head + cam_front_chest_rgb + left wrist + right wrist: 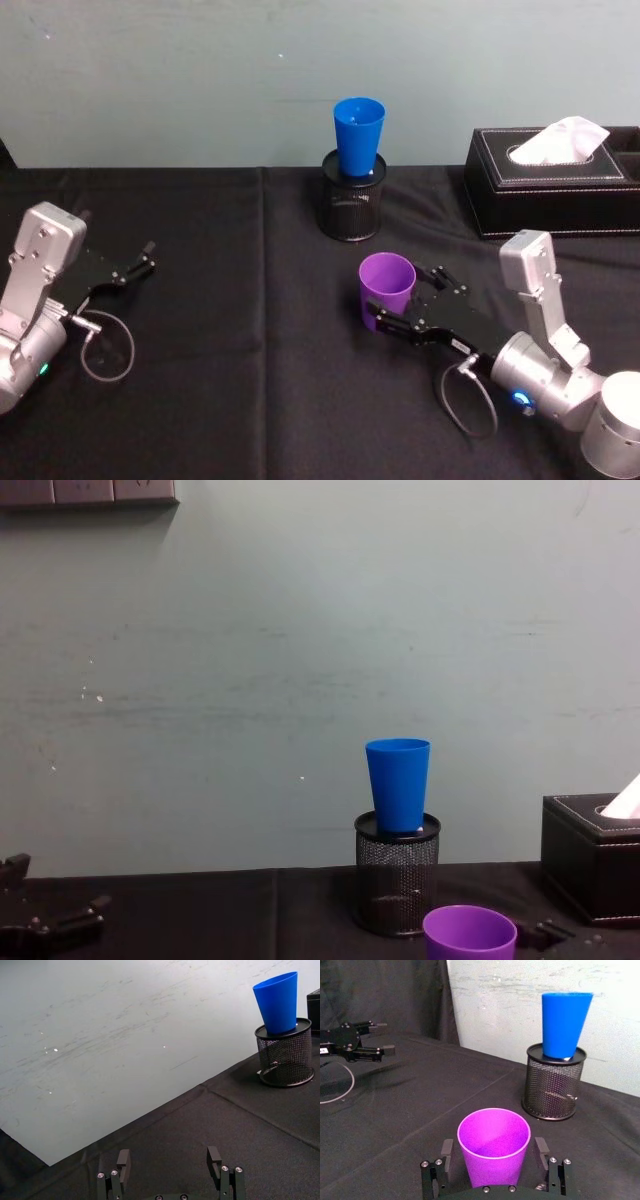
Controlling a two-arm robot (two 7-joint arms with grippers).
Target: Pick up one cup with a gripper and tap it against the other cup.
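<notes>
From the head view, the purple cup (387, 285) stands upright on the black-clothed worktop (250, 400), right of its middle. The right gripper (400, 296) lies low with one finger on each side of it. The blue cup (358, 135) sits upright on the flat top of a black mesh holder (350, 208) near the back edge. A tissue box (555, 185) lies to the holder's right. The left gripper (130, 268) rests by the left edge, parked.

The left wrist view shows the left gripper's fingers (123, 1162) spread with nothing between them.

In the right wrist view, the right gripper's fingers (540, 1150) straddle the purple cup with a sliver of gap on each side, so it looks released, not yet clamped. I'd close gently and evenly low on the wall, since thin plastic could flex or slip out.

In the chest view, the blue cup's body rises clear above the holder's rim, well above the purple cup's lip. To my eye the lift must be generous before moving toward the back. The cloth between them is open. The tap should be light, as the blue cup looks only loosely seated, and the tissue box leaves less room on the right.
</notes>
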